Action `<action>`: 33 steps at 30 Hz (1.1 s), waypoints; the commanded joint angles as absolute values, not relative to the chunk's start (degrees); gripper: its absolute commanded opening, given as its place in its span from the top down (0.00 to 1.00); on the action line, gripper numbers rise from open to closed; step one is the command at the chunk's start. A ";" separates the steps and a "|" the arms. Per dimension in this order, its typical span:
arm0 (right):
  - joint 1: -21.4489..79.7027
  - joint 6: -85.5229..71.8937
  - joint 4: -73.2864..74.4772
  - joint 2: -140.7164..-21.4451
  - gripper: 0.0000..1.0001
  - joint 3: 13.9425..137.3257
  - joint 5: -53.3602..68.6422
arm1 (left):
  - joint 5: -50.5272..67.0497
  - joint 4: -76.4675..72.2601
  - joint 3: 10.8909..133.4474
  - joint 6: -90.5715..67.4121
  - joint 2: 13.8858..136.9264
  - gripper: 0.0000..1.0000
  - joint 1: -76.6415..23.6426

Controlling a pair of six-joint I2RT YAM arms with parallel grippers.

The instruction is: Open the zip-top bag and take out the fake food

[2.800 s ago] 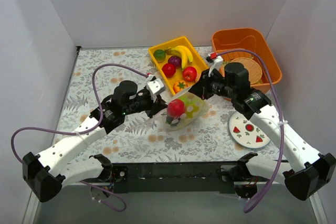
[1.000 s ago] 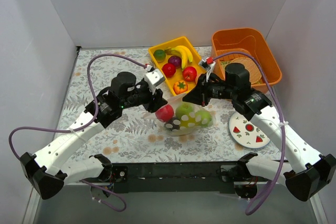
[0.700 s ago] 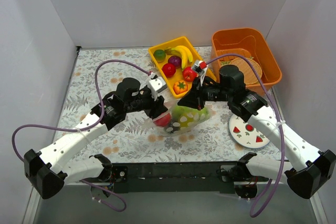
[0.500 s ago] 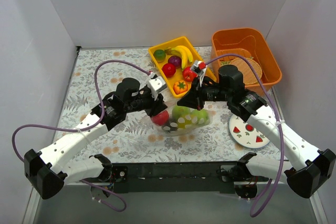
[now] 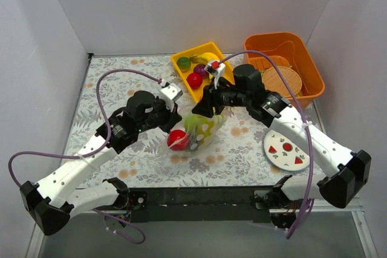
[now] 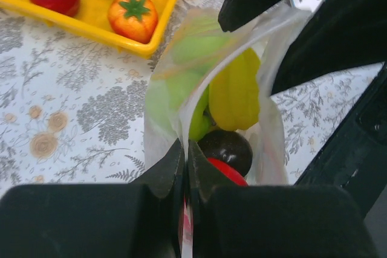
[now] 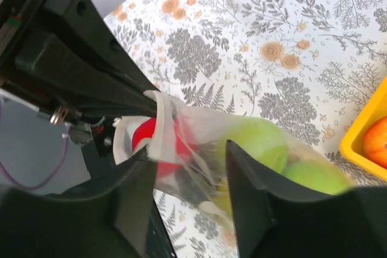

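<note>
Both jaws of the left gripper (image 6: 185, 149) press together on the rim of the zip-top bag (image 5: 204, 126), which sits mid-way across the floral table (image 5: 115, 77), fake food (image 7: 257, 143) inside. The right gripper (image 7: 192, 152) straddles the bag's top, fingers spread.

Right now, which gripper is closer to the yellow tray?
Right. The right gripper hangs open beside the near corner of the yellow tray, straddling the zip-top bag; the left gripper pinches the bag's rim farther from the tray.
</note>
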State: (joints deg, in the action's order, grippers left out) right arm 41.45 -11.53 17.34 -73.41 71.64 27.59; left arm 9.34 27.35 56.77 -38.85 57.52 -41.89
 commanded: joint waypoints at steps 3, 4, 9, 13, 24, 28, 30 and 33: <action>47.28 -11.16 20.39 -77.60 0.28 81.47 14.95 | -1.12 38.84 68.54 -45.70 56.78 1.00 -41.92; 48.24 -11.42 20.83 -78.04 0.25 81.82 12.24 | -2.19 40.85 69.86 -46.40 56.86 1.00 -41.92; 49.92 -14.06 20.57 -77.87 0.23 80.69 6.34 | -3.78 44.30 72.78 -50.44 59.67 1.00 -41.92; 50.71 -16.08 20.48 -75.77 0.23 77.88 0.28 | -2.98 40.27 68.21 -54.57 62.31 1.00 -41.92; 57.72 -15.47 13.10 -67.59 0.52 63.73 -1.84 | -1.41 31.82 60.21 -61.70 65.83 1.00 -41.92; 62.83 -15.73 9.42 -67.06 0.61 59.51 -1.84 | -0.27 31.20 60.64 -62.23 67.15 1.00 -41.92; 65.11 -15.82 9.32 -68.02 0.61 58.19 -3.24 | -0.09 31.03 60.56 -62.49 67.24 1.00 -41.92; 65.57 -15.55 7.92 -69.78 0.53 55.99 -4.74 | -0.09 30.68 60.12 -62.75 67.06 1.00 -41.92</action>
